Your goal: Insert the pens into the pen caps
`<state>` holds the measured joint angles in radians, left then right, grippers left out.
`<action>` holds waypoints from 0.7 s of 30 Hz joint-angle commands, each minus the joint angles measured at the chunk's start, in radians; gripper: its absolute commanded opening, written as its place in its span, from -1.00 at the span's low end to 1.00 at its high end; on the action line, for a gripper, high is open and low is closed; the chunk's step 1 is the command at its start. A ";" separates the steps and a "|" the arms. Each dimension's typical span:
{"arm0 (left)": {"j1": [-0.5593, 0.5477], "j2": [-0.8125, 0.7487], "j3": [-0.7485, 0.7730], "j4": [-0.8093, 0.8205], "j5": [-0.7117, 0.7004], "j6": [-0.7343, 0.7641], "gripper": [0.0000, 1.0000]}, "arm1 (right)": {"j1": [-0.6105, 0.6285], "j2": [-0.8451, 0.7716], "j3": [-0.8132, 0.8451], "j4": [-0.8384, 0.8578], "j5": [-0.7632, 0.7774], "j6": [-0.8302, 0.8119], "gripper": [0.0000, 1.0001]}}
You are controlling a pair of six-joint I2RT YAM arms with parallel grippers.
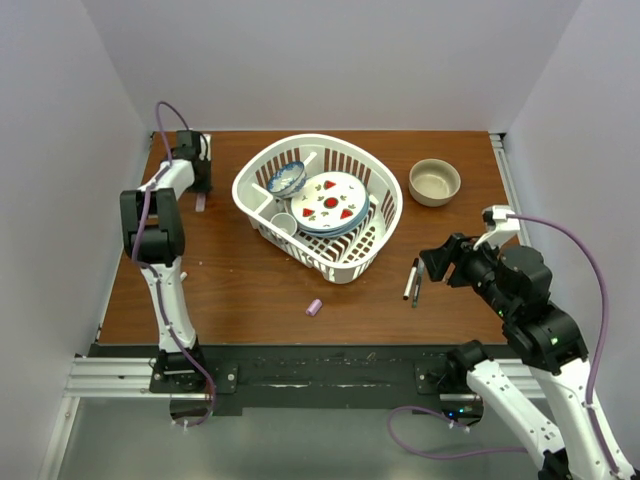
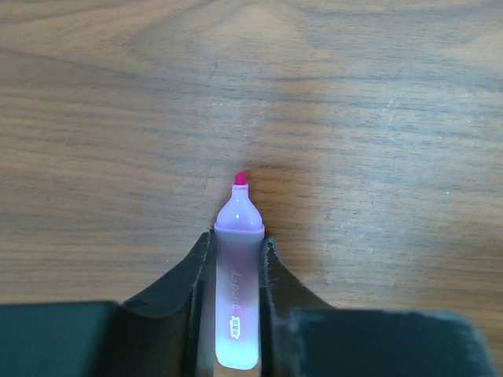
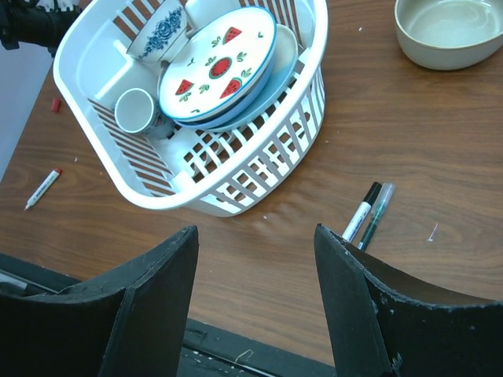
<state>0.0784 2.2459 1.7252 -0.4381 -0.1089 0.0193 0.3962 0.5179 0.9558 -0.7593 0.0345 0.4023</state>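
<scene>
My left gripper [image 1: 200,190] is at the far left of the table, shut on the lilac-pink pen [image 2: 237,275]. The pen's bare pink tip [image 2: 240,179] points at the wood. It also shows in the top view [image 1: 201,202]. A lilac cap [image 1: 314,307] lies near the front centre. My right gripper [image 1: 437,262] is open and empty, also seen in the right wrist view [image 3: 255,232]. Just left of it lie a white-barrelled pen [image 3: 361,210] with a black end and a dark pen [image 3: 376,216], side by side [image 1: 413,282]. Another white pen [image 3: 42,188] with a red tip and a red cap [image 3: 56,104] lie left of the basket.
A white ribbed basket [image 1: 385,215] with a watermelon plate, a blue-patterned bowl and a cup stands at the table's middle. A beige bowl [image 1: 435,182] sits at the back right. White walls enclose the table on three sides.
</scene>
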 commanded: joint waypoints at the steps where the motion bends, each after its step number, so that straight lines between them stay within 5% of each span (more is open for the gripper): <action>1: -0.002 0.028 -0.048 -0.106 0.014 -0.042 -0.92 | -0.007 0.010 0.047 0.014 -0.004 0.006 0.29; 21: -0.017 -0.647 -0.413 0.048 0.100 -0.301 -1.00 | -0.002 0.220 0.103 0.234 -0.278 0.216 0.35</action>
<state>0.0757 1.7802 1.3567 -0.4690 -0.0551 -0.2119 0.3962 0.6838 1.0321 -0.6582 -0.1585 0.5278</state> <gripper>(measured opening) 0.230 0.673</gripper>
